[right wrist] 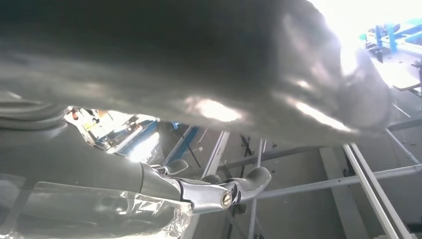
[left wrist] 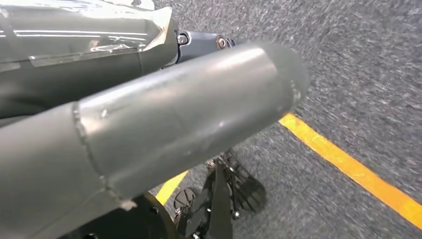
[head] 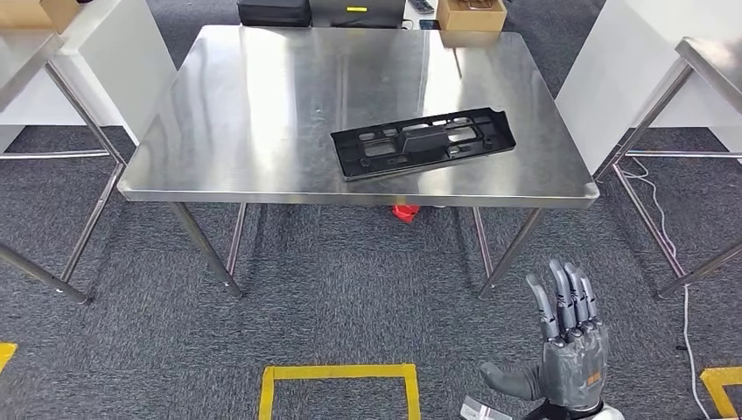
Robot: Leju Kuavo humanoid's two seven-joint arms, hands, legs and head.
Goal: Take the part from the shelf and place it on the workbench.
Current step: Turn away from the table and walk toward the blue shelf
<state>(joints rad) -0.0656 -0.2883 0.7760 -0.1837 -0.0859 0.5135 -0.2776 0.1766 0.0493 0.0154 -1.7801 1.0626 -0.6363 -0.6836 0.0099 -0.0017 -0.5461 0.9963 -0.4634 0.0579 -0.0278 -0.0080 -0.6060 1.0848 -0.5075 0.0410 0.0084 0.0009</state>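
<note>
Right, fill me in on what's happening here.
The black plastic part lies flat on the steel workbench, near its front edge, with nothing touching it. The robot's right hand is low in front of the bench, fingers spread and holding nothing. The left hand holds nothing visible.

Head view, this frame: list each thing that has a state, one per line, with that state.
Black part: lying flat on the workbench, near its front edge, nothing touching it.
Workbench: steel top, carrying the black part.
Right robot hand: empty, fingers straight and apart, below the workbench's front edge.
Left robot hand: close to the camera in its wrist view; open or closed, cannot tell.
Cardboard box: beyond the workbench's far edge.
</note>
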